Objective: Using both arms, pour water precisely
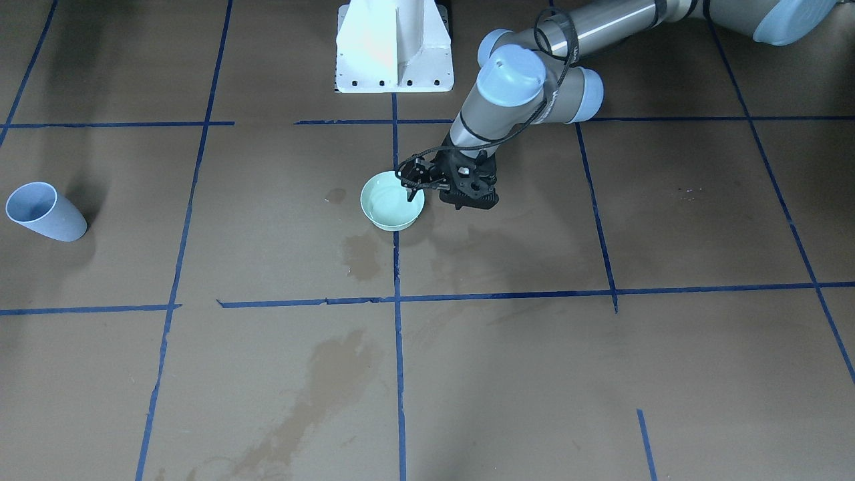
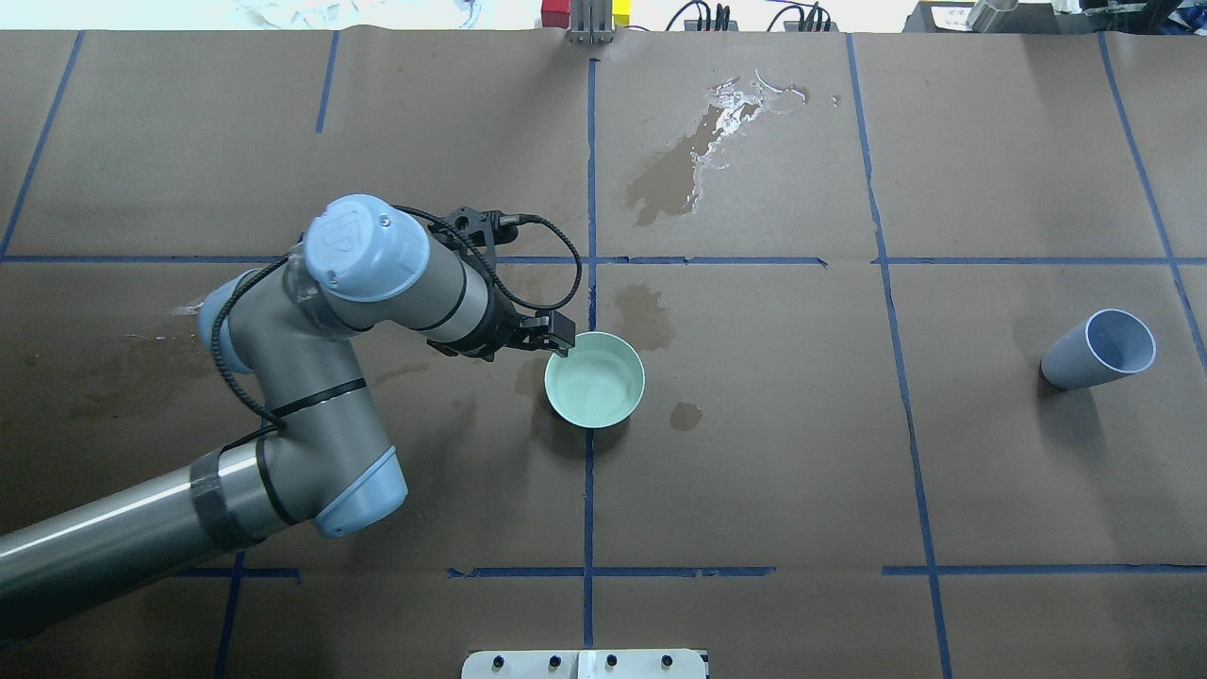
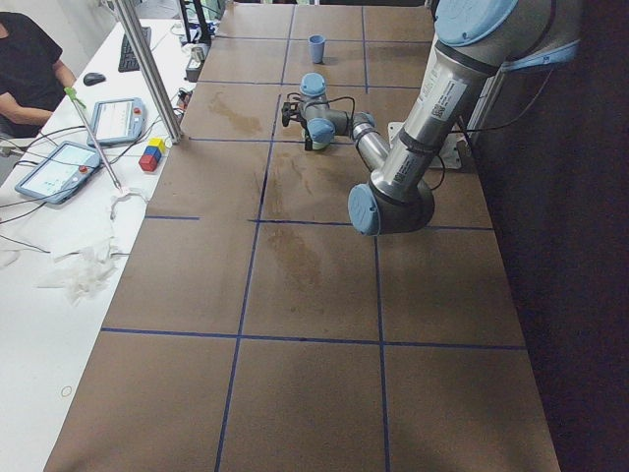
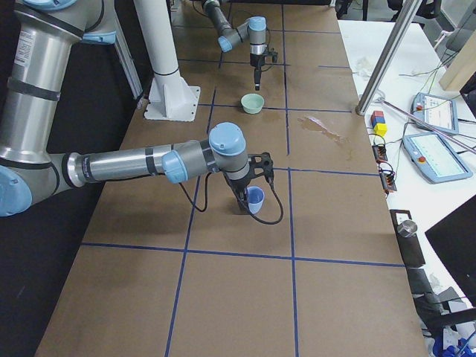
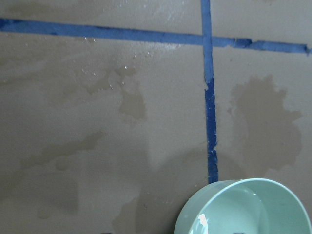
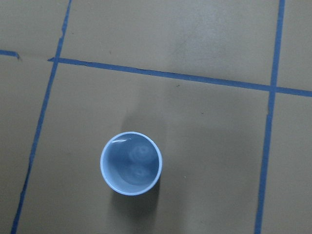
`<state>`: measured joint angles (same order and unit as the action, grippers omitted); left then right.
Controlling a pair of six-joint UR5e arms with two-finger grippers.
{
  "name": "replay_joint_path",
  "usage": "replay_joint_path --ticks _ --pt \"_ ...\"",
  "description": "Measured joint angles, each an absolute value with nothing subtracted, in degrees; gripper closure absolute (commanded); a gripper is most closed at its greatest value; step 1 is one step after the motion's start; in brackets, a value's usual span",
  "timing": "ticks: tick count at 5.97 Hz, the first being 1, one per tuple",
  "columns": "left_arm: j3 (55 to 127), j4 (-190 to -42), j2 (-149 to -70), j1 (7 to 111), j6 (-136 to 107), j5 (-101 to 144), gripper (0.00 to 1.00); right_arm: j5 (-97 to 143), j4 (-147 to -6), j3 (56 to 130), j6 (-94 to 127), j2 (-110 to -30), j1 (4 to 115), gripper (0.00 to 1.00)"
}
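A mint-green bowl (image 1: 387,207) (image 2: 599,387) stands near the table's middle. My left gripper (image 1: 414,192) (image 2: 560,345) is at the bowl's rim, on the robot's left side, with one finger inside and one outside, open. The bowl's rim shows at the bottom of the left wrist view (image 5: 243,207). A pale blue cup (image 1: 43,212) (image 2: 1099,351) stands far to the robot's right. The right wrist view looks straight down into the cup (image 6: 130,163); water in it shows as faint ripples. My right gripper (image 4: 248,195) shows only in the exterior right view, at the cup; it is open.
Wet stains (image 2: 679,179) mark the brown paper beyond the bowl and beside it (image 2: 686,415). The white pedestal (image 1: 394,47) stands at the robot's edge. Tablets (image 4: 435,149) and a seated person (image 3: 29,69) are along the operators' side.
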<state>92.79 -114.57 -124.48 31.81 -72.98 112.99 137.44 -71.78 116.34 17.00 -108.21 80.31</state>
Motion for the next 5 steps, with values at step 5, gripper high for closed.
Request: replay_joint_path --ticks 5 --pt "97.7 -114.6 -120.9 32.4 -73.3 112.7 0.0 118.1 -40.3 116.2 49.3 -117.1 57.3 0.05"
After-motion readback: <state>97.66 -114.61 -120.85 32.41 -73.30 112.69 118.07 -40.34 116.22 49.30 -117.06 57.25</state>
